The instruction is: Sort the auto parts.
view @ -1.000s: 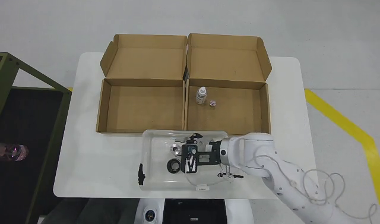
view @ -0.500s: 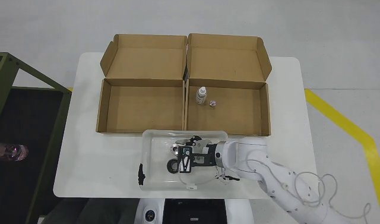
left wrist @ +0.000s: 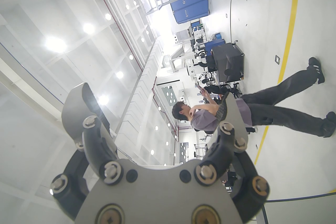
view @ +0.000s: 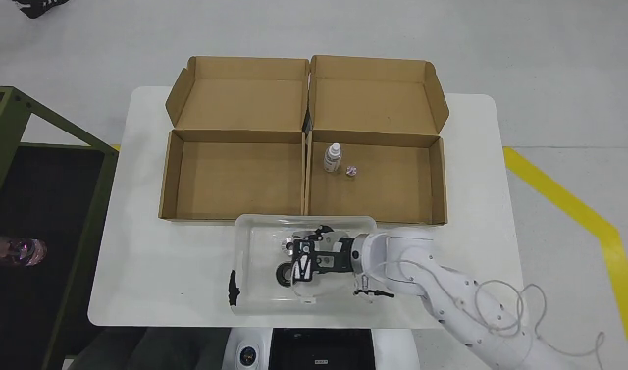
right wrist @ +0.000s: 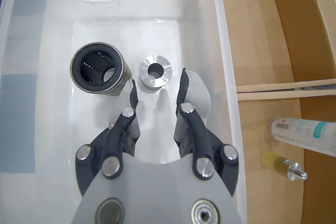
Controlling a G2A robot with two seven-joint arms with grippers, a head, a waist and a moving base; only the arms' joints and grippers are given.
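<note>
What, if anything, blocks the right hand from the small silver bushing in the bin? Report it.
Nothing visible. The right hand is open, with the silver bushing right at the gap between its fingertips. The larger bearing stands close beside one finger, apart from the bushing.

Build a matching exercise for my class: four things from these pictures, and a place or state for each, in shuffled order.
1 bearing sleeve
2 silver bushing
3 white bottle
4 right tool

A in the cardboard box
B open
C in the tub, black-lined
D in the tub, at the tool's tips

Pairs: 1-C, 2-D, 3-A, 4-B.
</note>
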